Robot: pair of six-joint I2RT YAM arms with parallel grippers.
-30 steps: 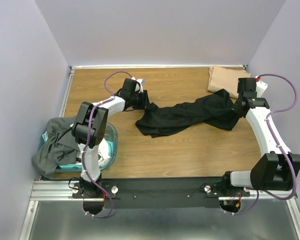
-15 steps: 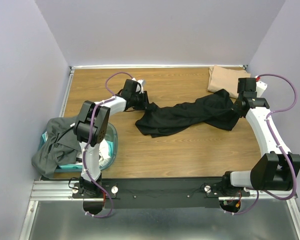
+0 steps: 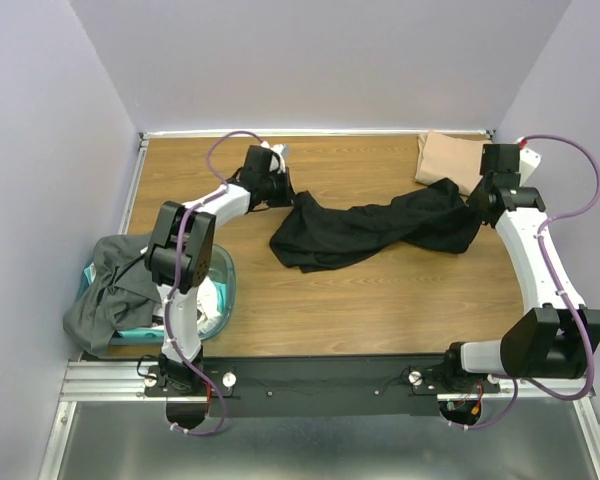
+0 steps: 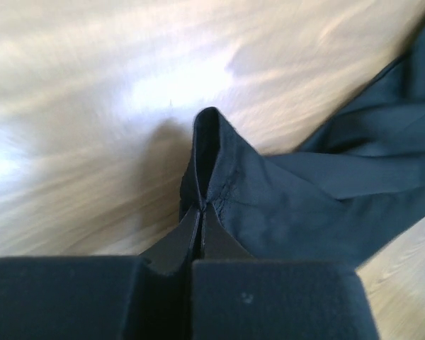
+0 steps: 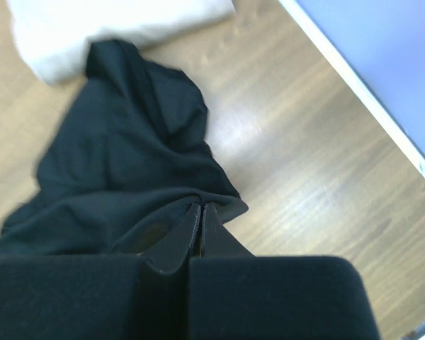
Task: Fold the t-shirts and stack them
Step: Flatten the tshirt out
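Pale lavender walls [image 3: 310,60] box in a wood-grain tabletop [image 3: 360,290]. The black t-shirt [image 3: 370,230] stretches across the table's centre, with the left gripper [image 4: 200,212] and right gripper [image 5: 200,211] each clenched on one end (cloth pinched between closed fingers). The tan t-shirt [image 3: 450,160] lies at upper right, touching the black one.

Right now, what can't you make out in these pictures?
Top view: contents of the teal see-through plastic tub, under the draped dark grey cloth t-shirt and left arm.
Left wrist view: the wooden table, motion-blurred.
Right wrist view: the folded tan cloth t-shirt, washed out and cut by the top edge.
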